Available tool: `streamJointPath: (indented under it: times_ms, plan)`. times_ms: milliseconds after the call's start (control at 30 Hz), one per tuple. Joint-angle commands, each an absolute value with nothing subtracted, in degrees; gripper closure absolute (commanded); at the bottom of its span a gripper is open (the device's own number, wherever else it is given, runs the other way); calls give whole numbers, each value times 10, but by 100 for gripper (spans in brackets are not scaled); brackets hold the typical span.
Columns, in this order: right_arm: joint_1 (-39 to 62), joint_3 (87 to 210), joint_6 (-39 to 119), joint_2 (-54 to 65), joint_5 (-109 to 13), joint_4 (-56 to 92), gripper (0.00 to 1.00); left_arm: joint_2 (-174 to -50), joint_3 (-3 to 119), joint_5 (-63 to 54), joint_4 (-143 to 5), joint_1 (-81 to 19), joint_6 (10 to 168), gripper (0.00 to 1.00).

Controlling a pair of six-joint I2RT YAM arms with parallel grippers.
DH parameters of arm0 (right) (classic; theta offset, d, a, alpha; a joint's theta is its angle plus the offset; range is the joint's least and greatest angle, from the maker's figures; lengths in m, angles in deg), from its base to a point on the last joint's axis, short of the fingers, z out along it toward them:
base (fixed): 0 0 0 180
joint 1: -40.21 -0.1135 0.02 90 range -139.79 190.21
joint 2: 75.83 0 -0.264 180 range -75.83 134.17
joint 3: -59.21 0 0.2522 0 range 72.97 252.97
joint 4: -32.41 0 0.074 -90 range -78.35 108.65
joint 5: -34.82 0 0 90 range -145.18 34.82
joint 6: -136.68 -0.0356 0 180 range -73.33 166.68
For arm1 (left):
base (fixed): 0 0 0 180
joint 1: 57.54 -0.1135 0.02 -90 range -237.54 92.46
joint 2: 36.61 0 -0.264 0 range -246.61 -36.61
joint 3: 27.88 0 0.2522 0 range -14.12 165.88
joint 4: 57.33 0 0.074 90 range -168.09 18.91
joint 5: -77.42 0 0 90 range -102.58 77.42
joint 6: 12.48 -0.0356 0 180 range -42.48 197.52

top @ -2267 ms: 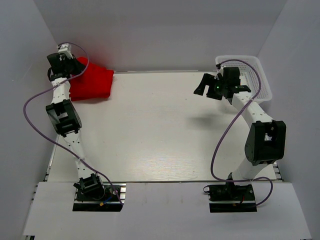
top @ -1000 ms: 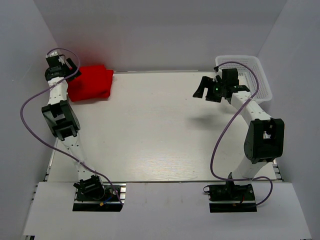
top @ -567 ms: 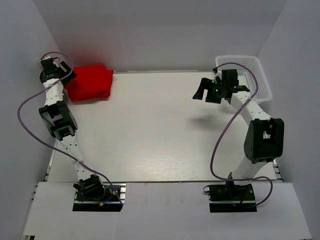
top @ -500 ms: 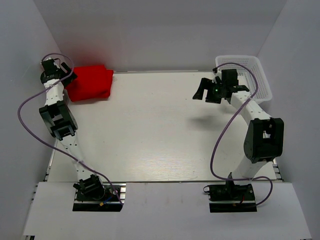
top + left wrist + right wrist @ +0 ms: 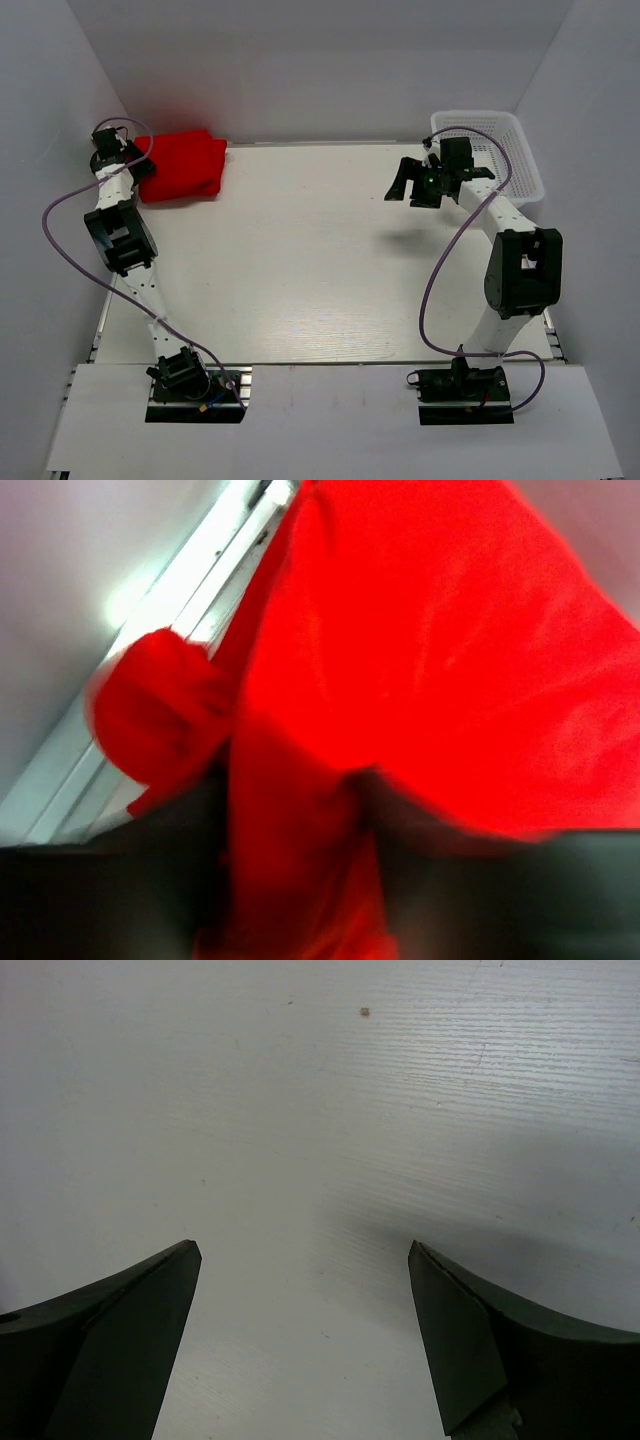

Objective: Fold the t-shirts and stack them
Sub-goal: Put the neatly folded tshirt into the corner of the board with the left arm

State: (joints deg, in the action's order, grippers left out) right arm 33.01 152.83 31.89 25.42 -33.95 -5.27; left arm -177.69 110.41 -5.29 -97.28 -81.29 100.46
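Observation:
The red t-shirts (image 5: 182,167) lie as a folded pile at the table's far left corner. My left gripper (image 5: 135,160) is at the pile's left edge. In the left wrist view red cloth (image 5: 430,660) fills the picture. A fold of it runs down between my dark, blurred fingers (image 5: 470,900), and the left gripper (image 5: 300,880) is too blurred to tell how its jaws stand. My right gripper (image 5: 408,185) hovers over the bare table at the far right, and in its wrist view the right gripper (image 5: 305,1260) is open with nothing between its fingers.
A white mesh basket (image 5: 480,117) stands at the far right corner, just behind the right arm. White walls close in the table (image 5: 320,260) on the left, back and right. A metal rail (image 5: 150,650) edges the table beside the pile.
The left gripper pulled off the pile to the left, then came back in against its left edge with cloth between its fingers. The pile settled flatter. The right arm barely moved.

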Motion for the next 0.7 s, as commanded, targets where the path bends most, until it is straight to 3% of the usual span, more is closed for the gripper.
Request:
streamJointPath:
  times_ms: [0, 33, 167, 400, 667]
  plan:
    - [332, 1558, 320, 256, -332, -55, 10, -1762, 1096, -27, -934, -820, 1008, 53]
    - [332, 1558, 319, 257, -330, -56, 10, -1755, 1096, -26, -920, -820, 1008, 73]
    - [331, 1558, 314, 261, -324, -51, 10, -1741, 1079, -4, -889, -820, 1009, 100]
    - [331, 1561, 309, 262, -319, -48, 10, -1715, 1026, 115, -785, -808, 978, 100]
    - [330, 1552, 305, 266, -312, -37, 10, -1698, 1057, 216, -730, -802, 937, 100]
